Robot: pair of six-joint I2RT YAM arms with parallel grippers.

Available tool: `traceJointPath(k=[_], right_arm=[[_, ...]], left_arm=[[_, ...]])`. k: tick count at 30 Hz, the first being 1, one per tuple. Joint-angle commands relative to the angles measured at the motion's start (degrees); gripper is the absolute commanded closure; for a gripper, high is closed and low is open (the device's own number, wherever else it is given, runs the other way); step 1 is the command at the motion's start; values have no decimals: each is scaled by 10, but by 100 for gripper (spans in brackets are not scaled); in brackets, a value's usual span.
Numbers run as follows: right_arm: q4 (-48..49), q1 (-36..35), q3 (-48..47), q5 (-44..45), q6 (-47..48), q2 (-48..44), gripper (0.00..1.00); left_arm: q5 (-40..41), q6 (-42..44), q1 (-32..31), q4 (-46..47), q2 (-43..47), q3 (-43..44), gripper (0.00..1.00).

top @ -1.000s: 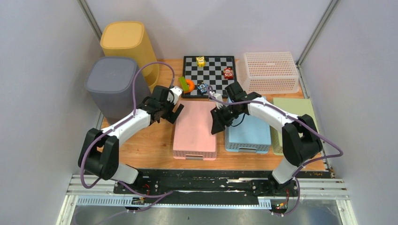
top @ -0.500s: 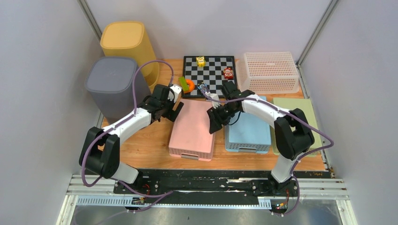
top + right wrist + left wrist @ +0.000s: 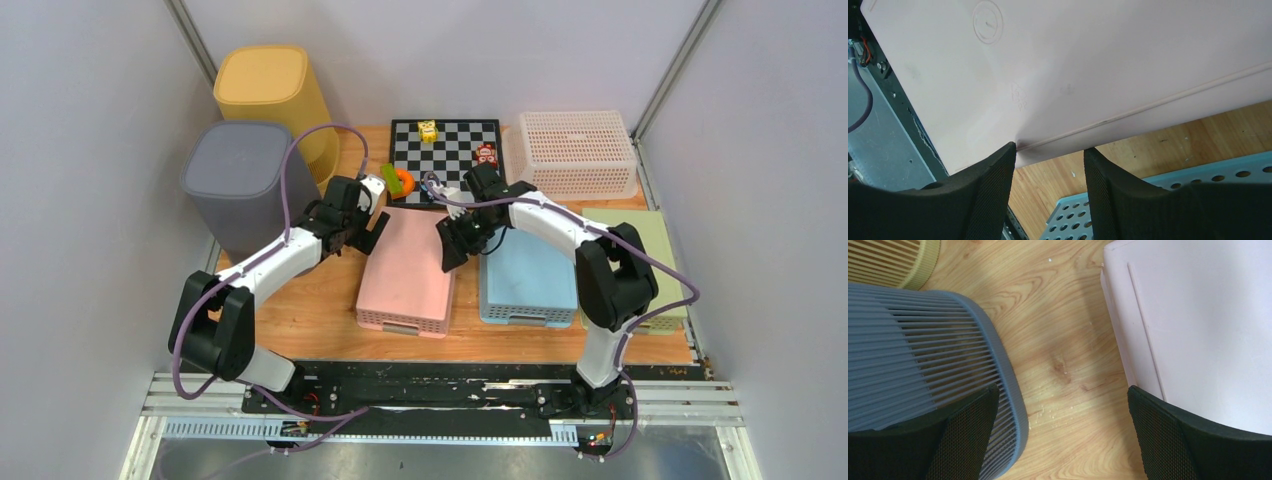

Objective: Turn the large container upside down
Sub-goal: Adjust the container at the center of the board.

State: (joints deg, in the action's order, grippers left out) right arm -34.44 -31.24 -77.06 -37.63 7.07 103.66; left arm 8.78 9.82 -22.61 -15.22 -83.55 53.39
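Observation:
The large pink container lies base up on the wooden table, slightly skewed, between my two grippers. My left gripper hangs open at its back left corner. In the left wrist view the left gripper spans bare wood, one finger over the pink container and the other over the grey bin. My right gripper is at the container's right edge. The right wrist view shows the right gripper open, with nothing between its fingers. The pink base lies just beyond the tips.
A blue perforated basket sits right of the pink one, with a green one beyond it. At the back are a white basket and a chessboard with small toys. A grey bin and a yellow bin stand back left.
The pink container has slid left and turned slightly. My right gripper has followed it left and towards the back, opening a little. The left gripper has barely shifted.

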Motion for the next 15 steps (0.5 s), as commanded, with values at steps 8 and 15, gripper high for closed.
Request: traceJointPath(k=[8,15], right_arm=[[24,13,-60,11,-10,46,45],[24,13,-85,10,-10,66,45]], left_arm=[[-1,-11,-4,-7,-24,18,0],[22,-8,-4,-12,-23,22,0]])
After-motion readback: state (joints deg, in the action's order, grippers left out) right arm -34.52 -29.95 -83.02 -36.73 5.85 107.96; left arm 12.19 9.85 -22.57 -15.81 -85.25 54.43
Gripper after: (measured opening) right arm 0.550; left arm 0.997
